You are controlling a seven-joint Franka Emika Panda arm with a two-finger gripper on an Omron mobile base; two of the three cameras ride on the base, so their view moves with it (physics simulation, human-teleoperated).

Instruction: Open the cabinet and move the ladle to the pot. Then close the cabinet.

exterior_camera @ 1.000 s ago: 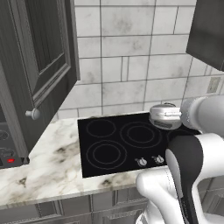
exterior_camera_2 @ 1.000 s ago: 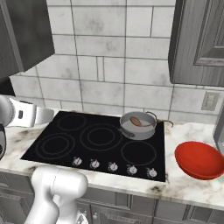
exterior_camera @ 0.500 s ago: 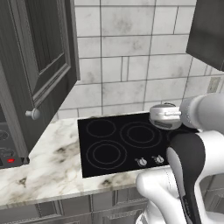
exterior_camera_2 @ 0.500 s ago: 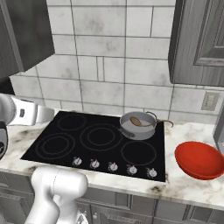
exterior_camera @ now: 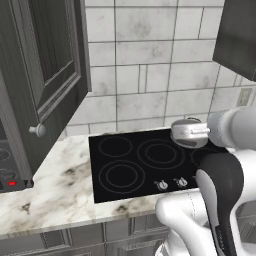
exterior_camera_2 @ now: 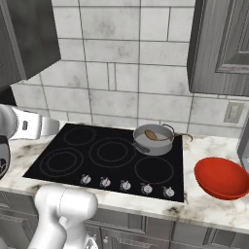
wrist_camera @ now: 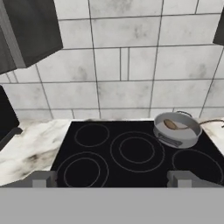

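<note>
Resting in the pot (exterior_camera_2: 154, 139) on the stove (exterior_camera_2: 107, 155), the ladle (exterior_camera_2: 151, 135) lies free of the released jaws.

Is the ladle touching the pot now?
Touching. In the right base view the ladle lies inside the pot, leaning on its rim.

Gripper (wrist_camera: 112, 179) jaws wide apart, nothing between them, fingertips (wrist_camera: 43, 178) level. Arm (exterior_camera: 220, 185) raised from base, forearm (exterior_camera_2: 26, 124) horizontal, hand facing forward.
</note>
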